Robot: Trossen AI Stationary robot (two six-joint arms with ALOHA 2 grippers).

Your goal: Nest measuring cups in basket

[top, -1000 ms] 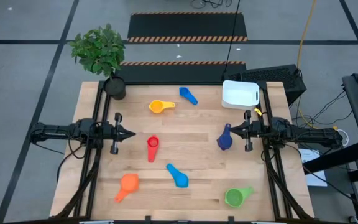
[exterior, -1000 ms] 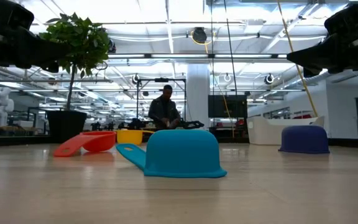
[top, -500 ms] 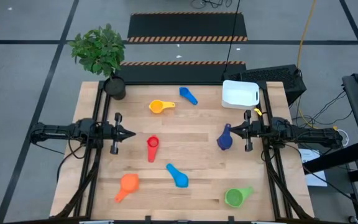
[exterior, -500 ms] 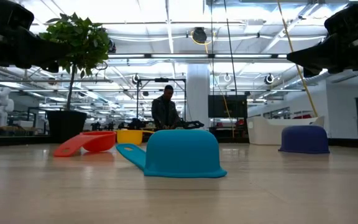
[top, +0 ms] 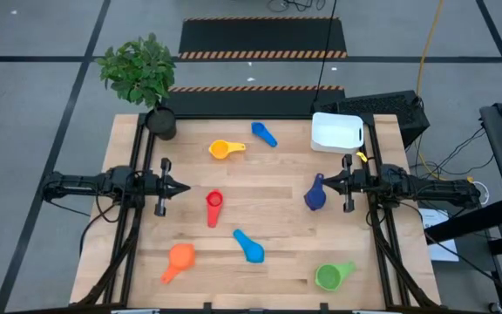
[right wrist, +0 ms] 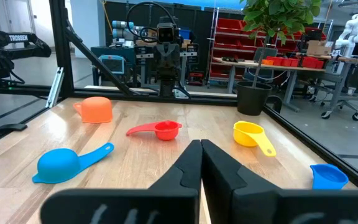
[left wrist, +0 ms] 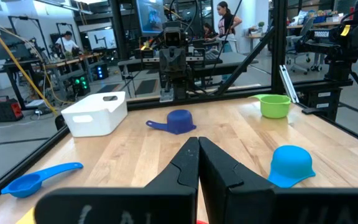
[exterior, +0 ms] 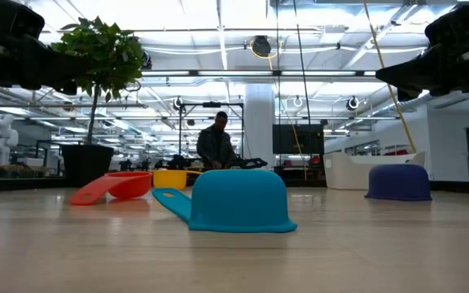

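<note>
Several measuring cups lie scattered on the wooden table: yellow [top: 227, 149], mid blue [top: 264, 134], red [top: 213, 208], light blue [top: 249, 246], orange [top: 179, 260], green [top: 331, 276] and navy [top: 315, 194]. The light blue [exterior: 238, 202] and navy [exterior: 399, 182] cups rest rim down. The white basket [top: 336, 131] stands at the far right corner. My left gripper [top: 186, 187] is shut at the table's left side, held level above the wood. My right gripper [top: 328, 183] is shut at the right side, level, well above the navy cup and to its right. Neither holds anything.
A potted plant [top: 161, 122] stands at the far left corner. Black frame rails [top: 133, 218] run along both sides of the table. Bare wood lies between the cups in the middle. A person [exterior: 216, 146] is in the room far behind the table.
</note>
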